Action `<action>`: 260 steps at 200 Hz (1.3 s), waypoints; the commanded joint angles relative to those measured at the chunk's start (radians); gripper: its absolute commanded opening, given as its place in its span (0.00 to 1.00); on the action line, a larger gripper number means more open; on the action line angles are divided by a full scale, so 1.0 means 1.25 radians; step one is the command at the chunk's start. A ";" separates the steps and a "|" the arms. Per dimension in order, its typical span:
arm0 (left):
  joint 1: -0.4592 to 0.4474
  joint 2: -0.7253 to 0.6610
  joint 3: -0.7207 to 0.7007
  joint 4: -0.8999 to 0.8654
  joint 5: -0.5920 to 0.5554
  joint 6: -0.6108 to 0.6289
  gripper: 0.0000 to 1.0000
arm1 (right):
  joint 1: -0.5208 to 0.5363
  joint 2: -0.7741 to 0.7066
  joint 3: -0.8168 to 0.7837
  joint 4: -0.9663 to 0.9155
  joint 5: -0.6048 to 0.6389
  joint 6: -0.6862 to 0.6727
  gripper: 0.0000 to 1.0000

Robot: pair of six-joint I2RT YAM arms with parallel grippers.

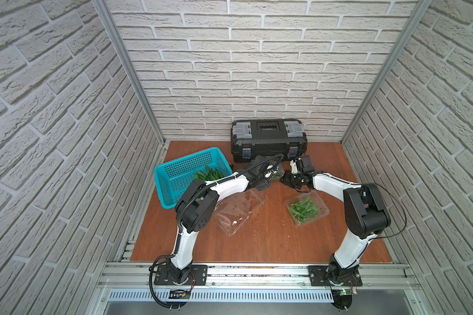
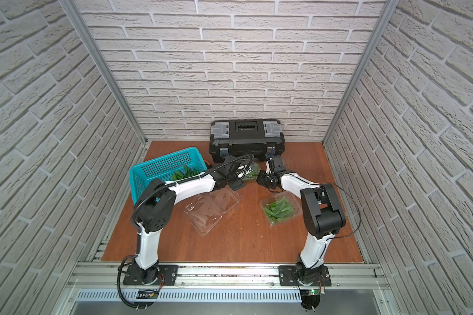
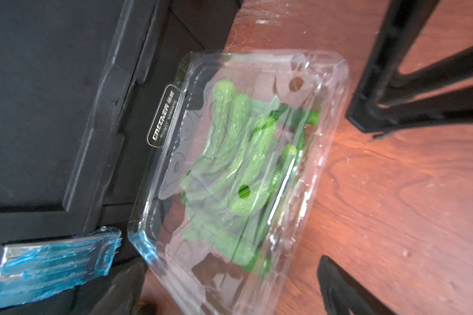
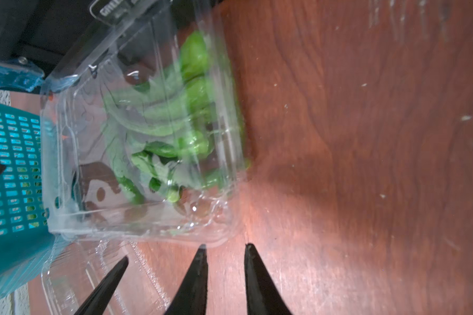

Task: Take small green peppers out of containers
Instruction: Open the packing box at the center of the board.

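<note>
Our left gripper (image 3: 342, 191) stands with its jaws spread wide and nothing held between them. Its black fingers (image 3: 380, 81) show on either side of the closed clamshell (image 3: 257, 65), only one of them over bare wood. Our right gripper (image 4: 224, 249) has its jaws only a narrow gap apart, with bare wood showing through the gap and nothing clamped. Its fingertips (image 4: 201, 255) sit right at the rim of that same clamshell; we cannot tell whether one of them touches the plastic.

Between the two grippers, the closed clamshell lies flat on the wooden table (image 1: 271, 240), its lid down over a pile of small green peppers (image 3: 230, 131). One long side of it lies close against the front of the black toolbox (image 1: 268, 141), which stands at the back wall.

Nearer the arm bases, under the left arm, we see an empty clamshell (image 1: 230, 221) lying open, both clear halves flat on the wood. Near the right arm's elbow, well apart from the empty one, a third clamshell (image 1: 322, 211) holds more peppers (image 1: 302, 208); we cannot tell from the top views whether its lid is latched.

On the left side of the table stands the teal basket (image 1: 161, 185), tilted towards the middle, with a few loose peppers (image 1: 208, 174) lying inside it.
</note>
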 commanded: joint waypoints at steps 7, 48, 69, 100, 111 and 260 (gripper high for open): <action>0.004 0.008 0.030 0.057 -0.022 0.010 0.98 | 0.011 -0.035 -0.016 0.017 -0.022 -0.025 0.26; 0.004 -0.006 0.027 0.053 -0.021 0.014 0.98 | 0.011 -0.037 -0.036 0.031 -0.020 -0.016 0.25; 0.005 0.002 0.033 0.060 -0.022 0.018 0.98 | 0.012 -0.035 -0.037 0.035 -0.022 -0.014 0.25; 0.009 0.031 0.042 0.082 -0.019 0.026 0.97 | 0.013 -0.034 -0.033 0.036 -0.029 -0.014 0.25; 0.013 0.040 0.045 0.093 -0.020 0.026 0.97 | 0.013 -0.037 -0.032 0.037 -0.035 -0.012 0.25; 0.015 0.096 0.137 0.075 0.032 0.038 0.09 | 0.018 -0.067 -0.053 0.063 -0.081 -0.018 0.24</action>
